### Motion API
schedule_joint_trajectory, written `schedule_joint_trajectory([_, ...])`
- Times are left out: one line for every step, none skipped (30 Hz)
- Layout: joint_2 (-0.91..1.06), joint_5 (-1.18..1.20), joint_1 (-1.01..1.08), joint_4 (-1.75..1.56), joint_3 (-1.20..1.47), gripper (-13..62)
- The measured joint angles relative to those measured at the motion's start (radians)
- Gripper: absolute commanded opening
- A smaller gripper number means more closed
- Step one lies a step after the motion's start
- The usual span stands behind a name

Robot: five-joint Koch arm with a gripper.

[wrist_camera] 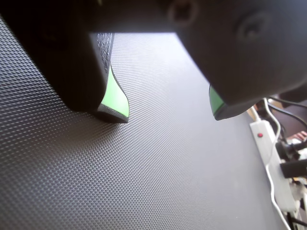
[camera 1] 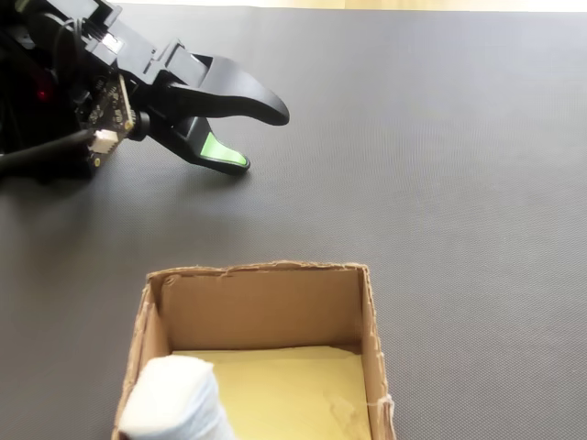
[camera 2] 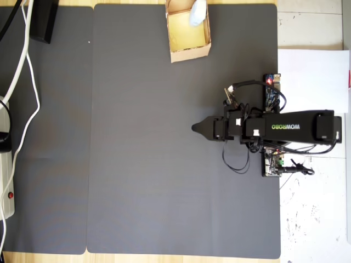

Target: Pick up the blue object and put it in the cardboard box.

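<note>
The counter [camera 2: 164, 164] under its dark textured mat is bare beneath me. The cardboard box [camera 1: 266, 307] sits well apart from my pincer [camera 1: 263, 137], whose green-lined jaws are spread and empty. The blue object [camera 1: 174, 399] rests inside the box's corner.

dark textured mat [camera 2: 164, 164] | white power strip [wrist_camera: 276, 163]; white cables [camera 2: 24, 71] | white paper [camera 2: 312, 79]
</note>
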Motion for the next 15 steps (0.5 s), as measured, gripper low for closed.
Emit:
schedule_joint_trajectory([0.000,0.002,0.000,0.002,0.000,34.1])
schedule_joint_trajectory([-0.002,0.002,0.000,0.005,0.000,34.1])
schedule_joint_trajectory([-0.002,0.003,0.000,0.006,0.000,34.1])
schedule_joint_trajectory([-0.002,0.003,0.002,0.008,0.000,34.1])
schedule_joint_trajectory([-0.002,0.003,0.002,0.011,0.000,34.1])
schedule_joint_trajectory([0.000,0.003,0.002,0.011,0.000,34.1])
schedule_joint_trajectory([0.000,0.003,0.002,0.012,0.000,34.0])
schedule_joint_trajectory([0.000,0.003,0.002,0.015,0.000,34.0])
schedule_joint_trajectory([-0.002,0.003,0.002,0.017,0.000,34.0])
schedule_joint_trajectory([0.000,0.003,0.002,0.017,0.000,34.0])
schedule_joint_trajectory([0.000,0.003,0.002,0.018,0.000,34.0])
schedule_joint_trajectory([-0.002,0.003,0.002,0.018,0.000,34.0])
schedule_joint_trajectory([0.000,0.003,0.002,0.018,0.000,34.0])
schedule_joint_trajectory([0.000,0.003,0.003,0.018,0.000,34.1])
schedule_joint_trajectory([0.000,0.003,0.006,0.018,0.000,34.1])
